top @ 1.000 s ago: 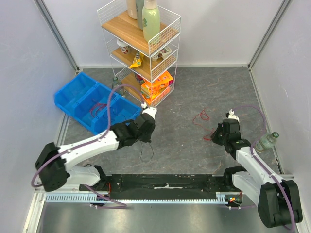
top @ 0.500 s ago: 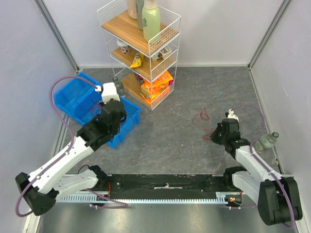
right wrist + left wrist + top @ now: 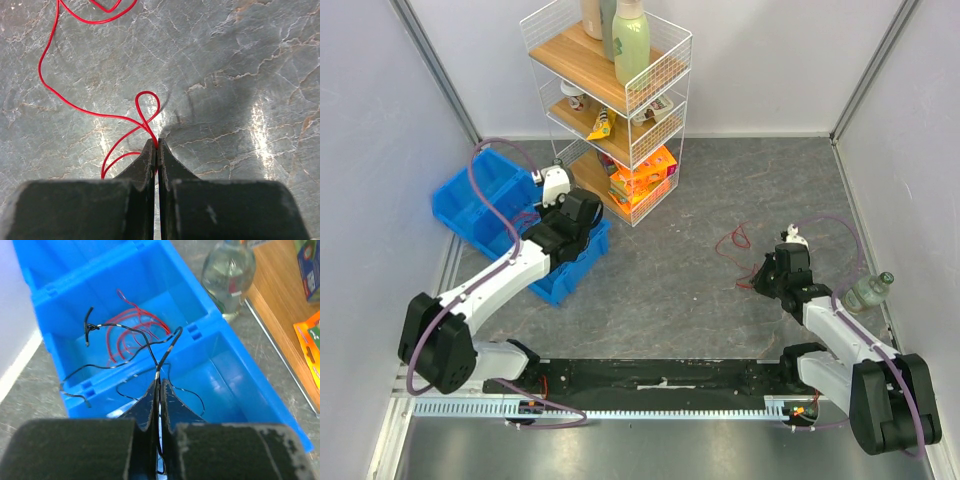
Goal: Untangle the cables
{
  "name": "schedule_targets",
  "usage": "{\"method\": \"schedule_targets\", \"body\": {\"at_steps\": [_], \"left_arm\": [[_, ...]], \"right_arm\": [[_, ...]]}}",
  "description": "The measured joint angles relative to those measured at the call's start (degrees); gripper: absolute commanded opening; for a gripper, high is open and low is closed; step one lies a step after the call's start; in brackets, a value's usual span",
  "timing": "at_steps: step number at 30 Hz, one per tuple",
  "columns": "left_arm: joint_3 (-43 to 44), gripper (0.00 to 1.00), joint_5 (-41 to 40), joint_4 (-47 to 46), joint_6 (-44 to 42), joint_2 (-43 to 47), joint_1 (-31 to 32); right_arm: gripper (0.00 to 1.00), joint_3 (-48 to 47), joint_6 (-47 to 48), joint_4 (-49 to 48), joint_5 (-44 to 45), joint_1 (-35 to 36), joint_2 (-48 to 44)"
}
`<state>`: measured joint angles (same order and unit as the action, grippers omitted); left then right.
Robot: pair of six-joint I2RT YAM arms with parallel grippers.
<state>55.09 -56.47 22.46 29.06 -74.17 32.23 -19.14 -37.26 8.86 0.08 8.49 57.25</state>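
Two red cables (image 3: 136, 106) (image 3: 132, 325), one black cable (image 3: 170, 345), one blue bin (image 3: 455, 200), one wire shelf (image 3: 650, 75), two arms (image 3: 500, 285) (image 3: 835, 330).

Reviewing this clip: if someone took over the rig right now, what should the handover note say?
Left tool: shut on the black wire, above the blue bin.
Right tool: shut on the red wire lying on the table.
A red coil lies in the bin's middle compartment. The black wire crosses it; I cannot tell if they are snagged.
Done: each tool holds one wire, far apart.
Left: probably let the black wire go into the bin, then deal with the red wire on the table.
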Motion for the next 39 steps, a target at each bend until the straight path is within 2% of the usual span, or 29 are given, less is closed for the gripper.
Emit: {"method": "schedule_targets", "body": {"at_steps": [8, 9, 10, 11, 13, 17, 19, 21, 27, 30, 34, 37, 39], "left_arm": [[-0.81, 0.02, 9.18, 4.96, 8.74, -2.05, 0.15], [-1.18, 0.04, 10.23, 5.07, 9.57, -1.97, 0.33], [-1.79, 0.13, 10.95, 5.20, 10.23, -1.75, 0.42], [-2.78, 0.30, 11.98, 5.31, 10.75, -1.29, 0.44], [-4.52, 0.52, 13.99, 5.99, 11.82, -0.09, 0.59], [-6.03, 0.77, 17.92, 6.95, 13.18, 3.65, 0.59], [-6.23, 0.87, 18.97, 7.45, 13.25, 6.47, 0.59], [-6.23, 0.90, 20.06, 7.58, 13.11, 10.10, 0.59], [-6.19, 0.90, 26.73, 6.84, 9.53, 21.18, 0.59], [-6.34, 0.90, 35.04, 5.05, 6.45, 24.50, 0.59], [-9.51, 0.90, 48.46, 0.22, 3.96, 26.84, 0.59], [-12.79, 0.91, 58.07, -2.23, 3.50, 26.84, 0.59], [-14.93, 0.91, 63.73, -4.15, 3.48, 26.69, 0.63]], "right_arm": [[0.03, -0.02, 0.46, -0.72, -1.29, 0.00, 0.22], [0.03, 0.00, 0.48, -0.79, -1.40, 0.00, 0.22], [0.03, 0.00, 0.50, -0.90, -1.51, 0.00, 0.22], [0.03, 0.00, 0.55, -1.05, -1.62, 0.00, 0.26], [0.03, -0.02, 0.76, -1.25, -1.79, 0.00, 0.39], [0.03, -0.02, 0.90, -1.51, -1.95, 0.00, 1.11], [0.03, -0.02, 0.90, -1.57, -2.08, 0.00, 1.20], [0.03, 0.00, 0.90, -1.57, -2.27, 0.00, 1.20], [0.04, 0.00, 0.96, -1.64, -3.10, 0.00, 1.20], [0.00, 0.31, 1.75, -2.78, -5.27, 0.00, 0.98], [0.00, 2.23, 3.34, -5.99, -11.04, 1.03, -1.01], [0.00, 3.41, 4.15, -9.09, -15.15, 6.38, -2.62], [0.00, 3.39, 4.39, -11.23, -16.61, 13.64, -2.82]]}}
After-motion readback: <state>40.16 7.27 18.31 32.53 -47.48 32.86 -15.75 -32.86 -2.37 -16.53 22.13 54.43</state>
